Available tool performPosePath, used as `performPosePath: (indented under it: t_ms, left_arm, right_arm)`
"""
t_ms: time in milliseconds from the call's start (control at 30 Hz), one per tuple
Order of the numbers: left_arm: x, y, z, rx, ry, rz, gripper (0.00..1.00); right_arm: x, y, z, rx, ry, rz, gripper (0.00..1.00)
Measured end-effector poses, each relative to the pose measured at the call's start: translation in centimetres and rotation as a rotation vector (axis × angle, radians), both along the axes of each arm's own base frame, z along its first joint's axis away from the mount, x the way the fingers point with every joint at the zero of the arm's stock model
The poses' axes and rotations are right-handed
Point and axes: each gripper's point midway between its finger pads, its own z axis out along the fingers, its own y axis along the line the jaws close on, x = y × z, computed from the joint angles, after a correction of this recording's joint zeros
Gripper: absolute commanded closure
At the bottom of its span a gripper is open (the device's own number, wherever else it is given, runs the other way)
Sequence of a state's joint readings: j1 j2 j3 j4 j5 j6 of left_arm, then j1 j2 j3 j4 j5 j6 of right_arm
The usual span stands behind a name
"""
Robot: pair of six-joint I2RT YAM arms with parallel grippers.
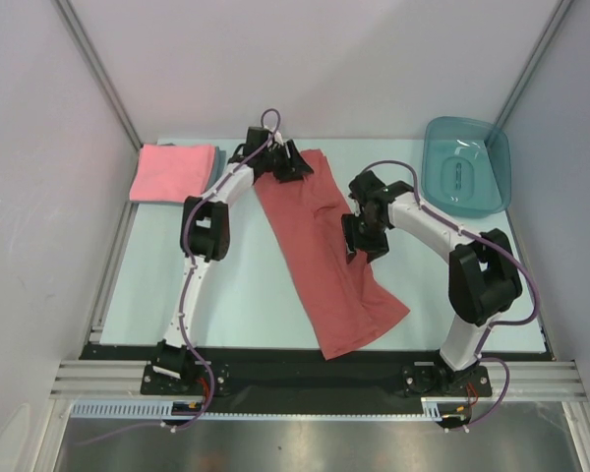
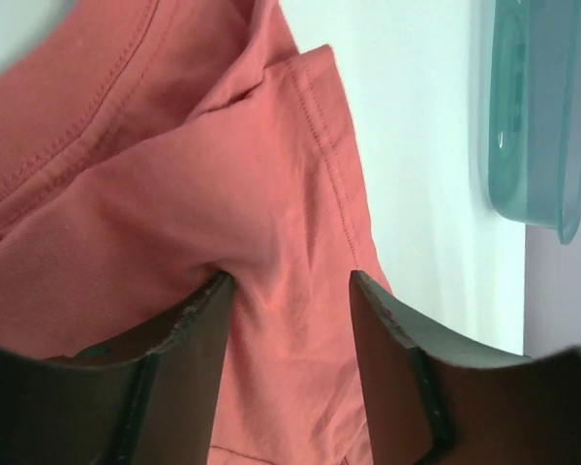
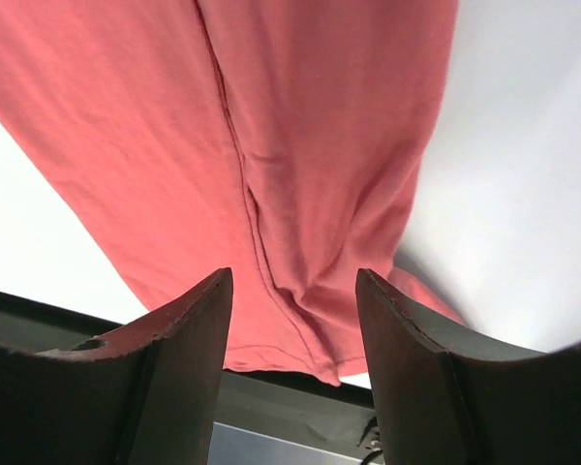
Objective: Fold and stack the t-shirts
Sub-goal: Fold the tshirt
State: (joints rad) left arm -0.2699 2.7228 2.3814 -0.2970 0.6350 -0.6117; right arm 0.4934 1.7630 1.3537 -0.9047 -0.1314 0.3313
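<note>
Pale mint tabletop (image 1: 147, 295), enclosed by white panels, forms the work surface. The brick-red t-shirt (image 1: 320, 246) lies on it as a long narrow strip. It runs diagonally from upper centre to lower centre-right of the top view, and its lower hem reaches the dark rail at the bottom edge of the table. The pink t-shirt (image 1: 167, 175) sits folded at upper left, with the edge of a grey-blue t-shirt (image 1: 217, 160) showing beneath it. A teal tub (image 1: 499, 147) stands at upper right.

The left gripper (image 1: 288, 162) is at the strip's upper end, near the collar. Its jaws stand apart with fabric showing in the gap, and nothing is clamped. The right gripper (image 1: 359, 246) is at the strip's right edge at mid-length. Its jaws are also apart above a seam, and it holds nothing.

Probable faults from this state:
- If a jaw closes on the top layer only, the lengthwise fold would peel open when lifted.
- Unequal grip points at the two ends would give a skewed cross fold.
- The hem at the rail could snag or slide off the table edge if dragged downward in the frame.
- The left arm passes close to the pink stack, so a wide swing could displace it.
</note>
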Motion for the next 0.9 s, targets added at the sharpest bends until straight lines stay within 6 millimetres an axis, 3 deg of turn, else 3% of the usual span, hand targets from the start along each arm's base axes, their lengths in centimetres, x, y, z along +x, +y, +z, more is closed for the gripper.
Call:
performPosePath:
  t_ms: [100, 200, 300, 333, 400, 500, 533, 633, 733, 800, 900]
  left_arm:
    - [0.3, 0.4, 0.9, 0.020, -0.022, 0.020, 0.34]
    - [-0.1, 1.2, 3.1, 0.056, -0.035, 0.058, 0.34]
    - [-0.8, 2.2, 8.0, 0.078, -0.084, 0.101, 0.45]
    - [-1.2, 2.5, 10.0, 0.085, -0.110, 0.115, 0.56]
    - [-2.2, 3.1, 13.5, 0.104, -0.167, 0.149, 0.64]
    - [-4.2, 3.0, 16.4, 0.136, -0.216, 0.185, 0.72]
    - [-5.0, 2.6, 16.7, 0.148, -0.223, 0.190, 0.76]
    - [-6.9, 0.6, 14.9, 0.205, -0.215, 0.186, 0.82]
    - [-8.3, -1.4, 10.3, 0.271, -0.157, 0.165, 0.87]
    - [-8.6, -2.3, 7.1, 0.312, -0.117, 0.154, 0.89]
    - [-8.6, -2.1, 2.2, 0.378, -0.055, 0.163, 0.90]
  right_arm:
    - [0.9, -0.1, 0.8, -0.016, -0.024, 0.011, 0.40]
    - [1.7, -0.1, 1.2, -0.021, -0.045, 0.016, 0.39]
    - [1.5, -0.3, 0.9, -0.031, -0.038, 0.020, 0.41]
    - [1.3, -0.4, 0.7, -0.034, -0.032, 0.021, 0.41]
    - [0.7, -0.7, 0.1, -0.043, -0.016, 0.020, 0.43]
    - [-1.0, -1.6, -0.9, -0.061, 0.024, 0.018, 0.50]
    - [-1.6, -1.9, -1.1, -0.064, 0.032, 0.017, 0.57]
    - [-3.3, -2.7, -1.4, -0.067, 0.050, 0.005, 0.76]
    - [-4.6, -3.3, -1.7, -0.066, 0.065, -0.013, 0.87]
    - [-5.2, -3.6, -2.1, -0.066, 0.071, -0.024, 0.86]
    - [-6.0, -4.0, -3.1, -0.073, 0.092, -0.034, 0.81]
